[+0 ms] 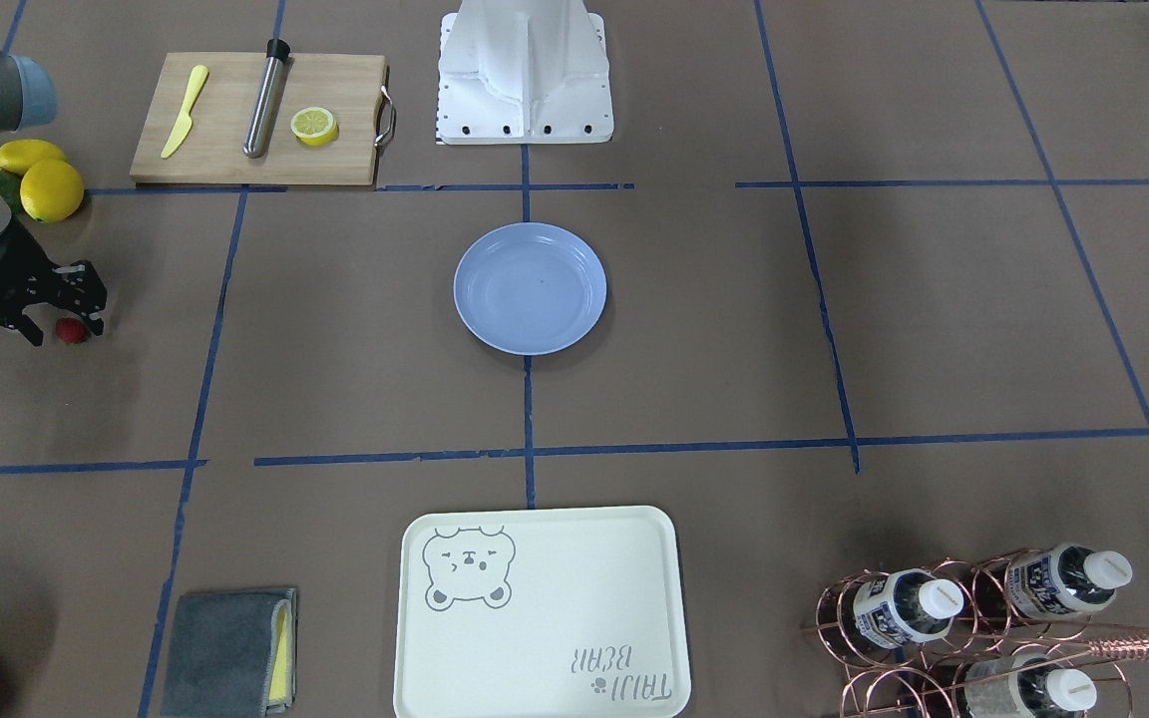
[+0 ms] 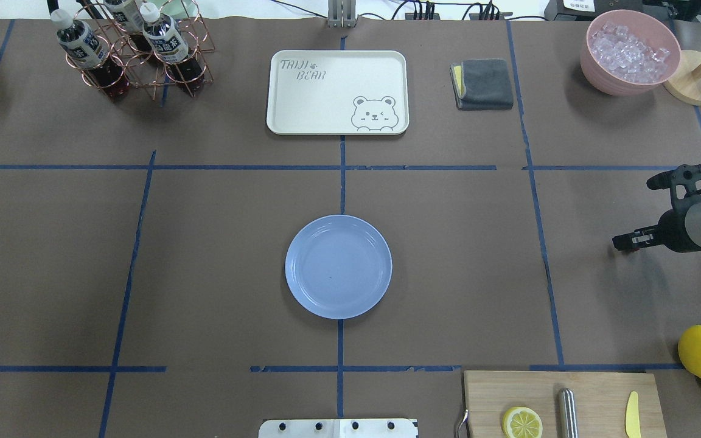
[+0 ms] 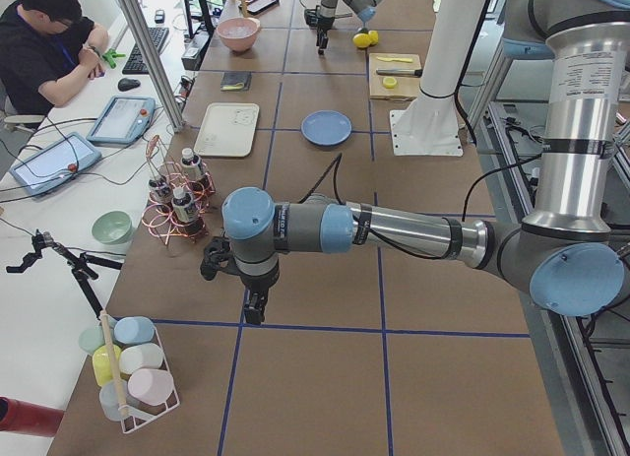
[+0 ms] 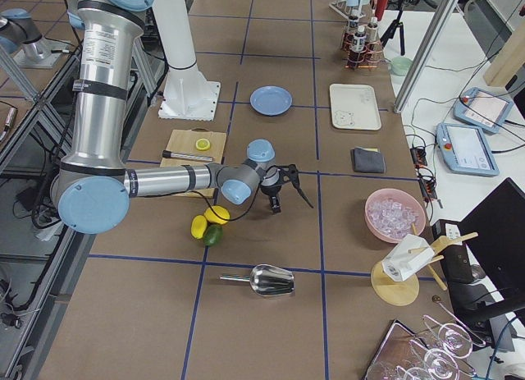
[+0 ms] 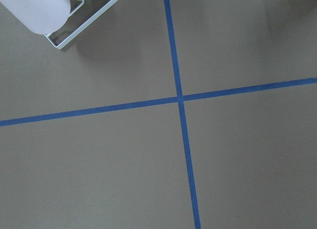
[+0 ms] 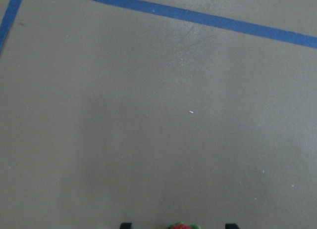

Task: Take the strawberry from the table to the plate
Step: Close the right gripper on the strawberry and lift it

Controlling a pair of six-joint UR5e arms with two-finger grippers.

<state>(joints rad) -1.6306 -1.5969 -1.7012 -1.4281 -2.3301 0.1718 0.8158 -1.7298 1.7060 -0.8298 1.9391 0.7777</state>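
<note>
The strawberry [image 1: 72, 330] is a tiny red berry lying on the brown-paper table [image 1: 355, 329], far off to the side of the plate. My right gripper [image 1: 66, 332] is open and straddles it, one black finger on each side. In the right wrist view the strawberry [image 6: 182, 226] peeks in at the bottom edge between the two fingertips [image 6: 126, 225]. In the overhead view the arm hides it. The light-blue plate [image 1: 530, 289] sits empty mid-table. My left gripper [image 3: 254, 303] hangs over the table's other end; I cannot tell whether it is open or shut.
Two lemons [image 1: 51, 189] lie just behind the right gripper. The cutting board [image 1: 255, 120] holds a lemon half, a yellow knife and a steel rod. The bear tray [image 1: 540, 613], a grey cloth [image 1: 225, 648], a bottle rack [image 1: 973, 618] and an ice bowl [image 2: 630, 52] line the far edge.
</note>
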